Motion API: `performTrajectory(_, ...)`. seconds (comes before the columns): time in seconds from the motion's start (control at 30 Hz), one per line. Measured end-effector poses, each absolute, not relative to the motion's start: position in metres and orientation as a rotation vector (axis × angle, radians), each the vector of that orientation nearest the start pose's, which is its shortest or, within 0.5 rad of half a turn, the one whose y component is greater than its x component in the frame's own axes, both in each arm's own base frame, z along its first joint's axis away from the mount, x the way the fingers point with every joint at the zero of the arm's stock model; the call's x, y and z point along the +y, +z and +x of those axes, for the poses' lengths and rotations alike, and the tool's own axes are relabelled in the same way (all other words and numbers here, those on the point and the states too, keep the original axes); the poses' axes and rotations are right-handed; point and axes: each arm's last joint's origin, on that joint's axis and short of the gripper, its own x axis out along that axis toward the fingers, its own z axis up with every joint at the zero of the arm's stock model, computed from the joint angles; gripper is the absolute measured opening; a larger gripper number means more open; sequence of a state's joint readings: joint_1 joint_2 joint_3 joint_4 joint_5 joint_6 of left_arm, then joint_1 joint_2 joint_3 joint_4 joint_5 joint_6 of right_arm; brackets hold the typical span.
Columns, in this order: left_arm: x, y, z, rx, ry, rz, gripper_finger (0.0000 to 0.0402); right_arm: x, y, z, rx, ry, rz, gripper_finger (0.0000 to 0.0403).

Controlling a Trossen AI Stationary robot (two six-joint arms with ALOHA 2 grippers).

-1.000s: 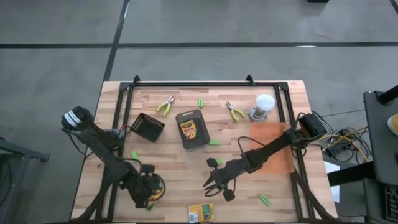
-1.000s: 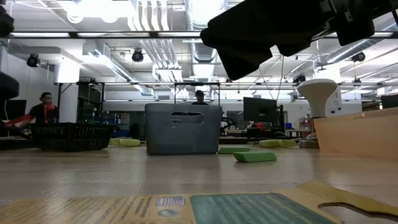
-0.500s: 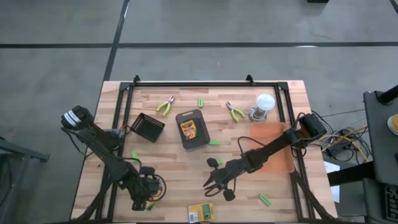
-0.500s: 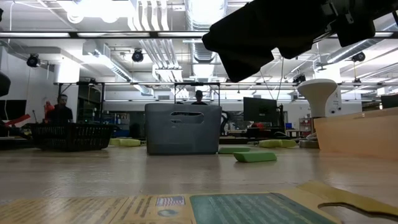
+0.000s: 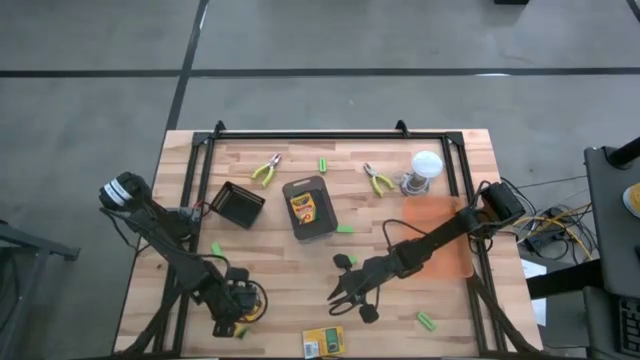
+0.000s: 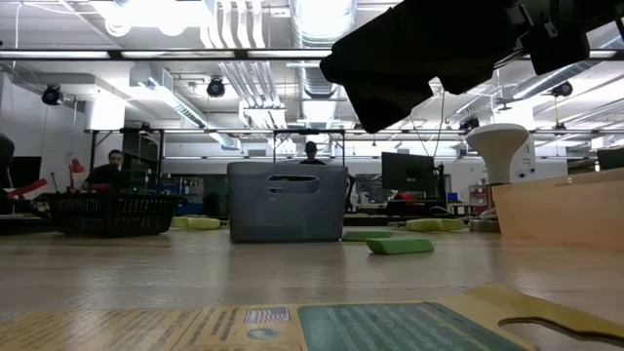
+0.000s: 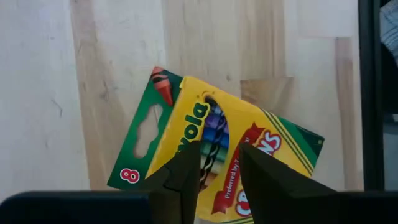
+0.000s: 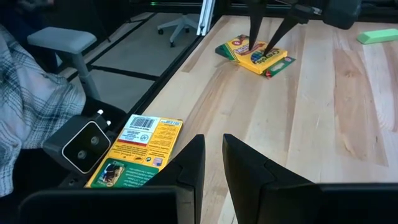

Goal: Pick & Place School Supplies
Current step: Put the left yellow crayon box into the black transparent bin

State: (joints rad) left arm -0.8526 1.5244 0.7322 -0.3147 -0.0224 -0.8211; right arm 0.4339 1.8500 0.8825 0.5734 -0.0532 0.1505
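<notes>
Crayon box (image 7: 214, 158), flat yellow-and-green cardboard, lying near-left on wooden table (image 5: 270, 285); left gripper (image 7: 217, 177) straddling it, jaws slightly apart, seemingly readying a pinch. Right gripper (image 8: 211, 158) idling centre, jaws slightly apart.

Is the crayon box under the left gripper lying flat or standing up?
Flat: the crayon box lies face up on the table, the left gripper over it.

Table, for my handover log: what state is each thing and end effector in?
Left end effector: open, poised over a flat crayon box.
Right end effector: slightly open, empty.
Jar: upright, lid on.
Grey tray: holding a second crayon box.
</notes>
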Motion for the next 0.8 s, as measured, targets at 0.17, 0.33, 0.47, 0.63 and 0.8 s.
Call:
performTrajectory(0.17,-0.201,0.15,0.182,1.131,-0.238,-0.23,0.0116,0.157,0.152,0.335,0.426,0.45,0.07,0.0057)
performTrajectory(0.33,-0.2,0.151,0.189,1.038,-0.215,-0.208,0.0116,0.157,0.152,0.335,0.426,0.45,0.07,0.0057)
performTrajectory(0.47,-0.196,0.148,0.191,1.033,-0.19,-0.204,0.0116,0.157,0.152,0.335,0.426,0.45,0.07,0.0057)
performTrajectory(0.63,-0.193,0.144,0.192,1.038,-0.172,-0.218,0.0116,0.157,0.152,0.335,0.426,0.45,0.07,0.0057)
performTrajectory(0.8,-0.194,0.14,0.196,1.018,-0.171,-0.19,0.0116,0.157,0.152,0.335,0.426,0.45,0.07,0.0057)
